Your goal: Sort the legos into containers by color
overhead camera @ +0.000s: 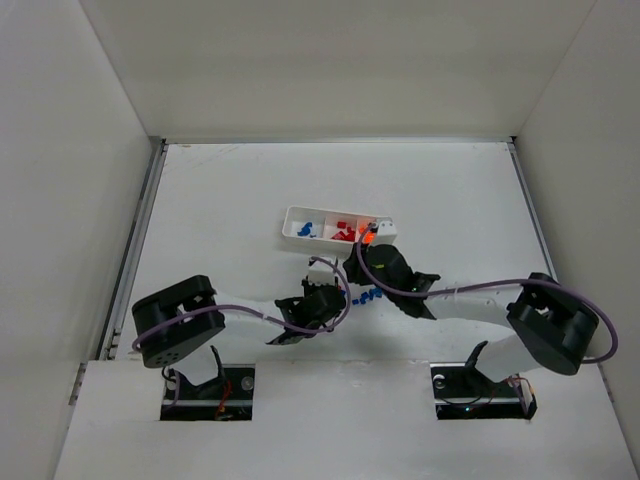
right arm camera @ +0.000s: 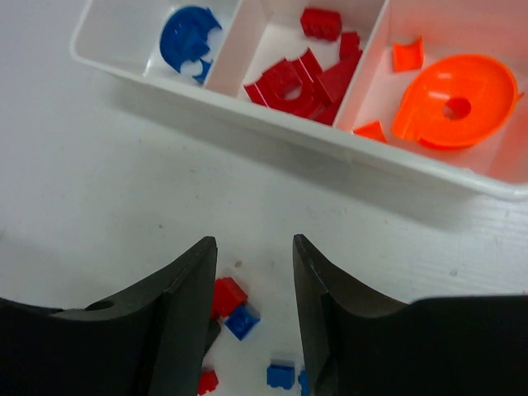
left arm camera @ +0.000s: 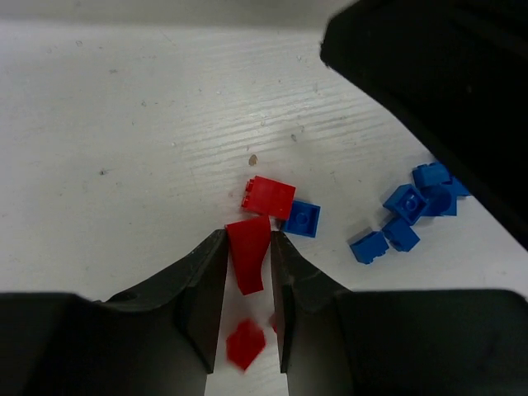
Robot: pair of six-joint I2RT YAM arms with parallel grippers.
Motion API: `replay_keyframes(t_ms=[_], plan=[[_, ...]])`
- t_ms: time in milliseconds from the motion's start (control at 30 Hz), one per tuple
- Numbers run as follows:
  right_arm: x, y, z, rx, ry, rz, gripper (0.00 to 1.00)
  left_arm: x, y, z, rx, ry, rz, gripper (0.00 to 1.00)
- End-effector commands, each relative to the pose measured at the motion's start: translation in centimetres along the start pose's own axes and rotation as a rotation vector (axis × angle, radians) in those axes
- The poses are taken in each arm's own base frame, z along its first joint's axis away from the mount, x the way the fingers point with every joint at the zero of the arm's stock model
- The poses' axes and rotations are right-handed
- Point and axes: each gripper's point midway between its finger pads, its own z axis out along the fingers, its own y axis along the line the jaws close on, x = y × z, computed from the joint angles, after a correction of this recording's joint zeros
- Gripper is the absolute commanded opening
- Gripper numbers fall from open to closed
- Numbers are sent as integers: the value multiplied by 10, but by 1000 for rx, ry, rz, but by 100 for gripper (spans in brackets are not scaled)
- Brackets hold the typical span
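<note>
The left jaws, closed on a thin red curved brick (left arm camera: 247, 257) at the wrist view's lower centre, may let it pivot loose, or clip the empty, part-open right jaws hovering before the tray (right arm camera: 330, 153).

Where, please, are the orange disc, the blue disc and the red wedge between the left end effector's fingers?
orange disc (right arm camera: 425, 111), right wrist view, its face left of the hole.
blue disc (right arm camera: 183, 35), right wrist view, its middle.
red wedge (left arm camera: 247, 252), left wrist view, middle of its slope.
</note>
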Motion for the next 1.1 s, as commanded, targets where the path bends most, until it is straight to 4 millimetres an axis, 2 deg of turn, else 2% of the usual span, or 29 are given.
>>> replay_keyframes(t_ms=[0,133,233,400,533,667,767,867,967,1067], plan=[[-17,11,-10,-39,-87,81,48,-12,-5,5,-9,-37,-22,22],[-4,11,-19,-47,-73,81,48,-15,-1,-1,-7,-55,-35,17],[3,5,-26,-38,-72,94,48,-25,1,-7,-2,-73,-43,15],[13,3,-39,-52,-63,93,47,-57,6,-21,21,-138,-95,14],[18,-4,-43,-34,-69,103,47,-92,7,-26,35,-195,-128,14],[23,-7,-43,-30,-59,112,46,-132,-1,-10,67,-218,-157,14],[27,-4,-44,-39,-46,97,46,-161,-3,13,66,-246,-176,15],[39,6,-45,-55,-15,84,46,-183,-4,45,50,-257,-167,15],[55,21,-48,-84,21,44,46,-189,-3,71,30,-242,-165,17],[66,37,-48,-107,45,17,46,-190,3,89,2,-225,-169,20]])
